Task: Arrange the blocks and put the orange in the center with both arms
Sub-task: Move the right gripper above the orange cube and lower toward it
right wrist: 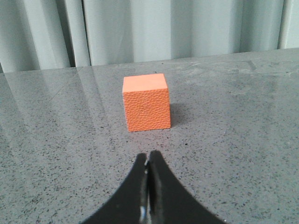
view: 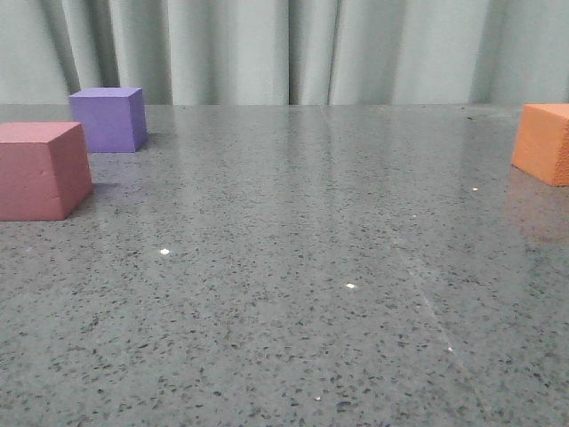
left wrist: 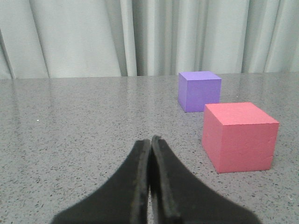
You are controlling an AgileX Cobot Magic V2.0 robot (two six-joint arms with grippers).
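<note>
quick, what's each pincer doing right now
Left pincer: closed, holding nothing.
Right pincer: closed, holding nothing, orange cube ahead of it.

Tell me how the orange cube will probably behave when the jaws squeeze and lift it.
The orange cube looks like foam, so it is probably light and may give slightly under pressure. Its pebbled faces should resist slipping. It sits flat on the table with square sides, so it should neither roll nor tip easily.

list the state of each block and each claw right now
orange cube: upright on the table, untouched
purple cube: upright, free, behind the pink-red one
pink-red cube: upright, free
left claw: shut, empty
right claw: shut, empty, facing the orange cube
</note>
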